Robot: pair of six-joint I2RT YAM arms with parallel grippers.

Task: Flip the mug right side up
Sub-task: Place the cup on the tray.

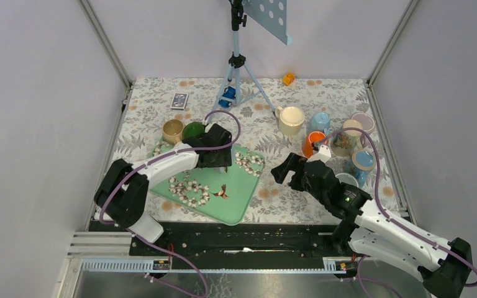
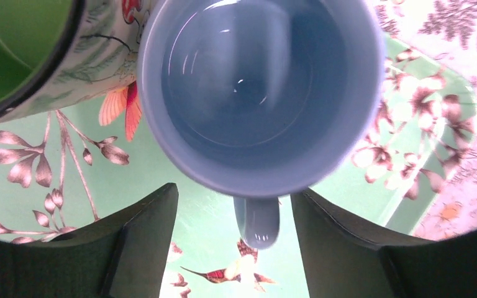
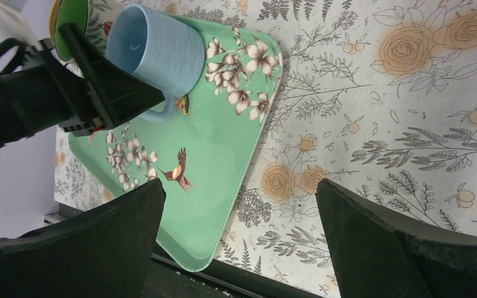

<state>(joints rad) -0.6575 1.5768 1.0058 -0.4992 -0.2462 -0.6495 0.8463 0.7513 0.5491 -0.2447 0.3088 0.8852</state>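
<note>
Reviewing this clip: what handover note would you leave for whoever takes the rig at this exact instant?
Grippers: the left gripper is open, with its fingers on either side of the handle and not clamping it. The right gripper is open and empty, over the table to the right of the green tray.
Things: the blue mug stands mouth up on the green tray, close beside a green-lined mug.
Done: the mug looks right side up.
Left: lift the left arm clear without catching the handle; probably nothing more.
</note>
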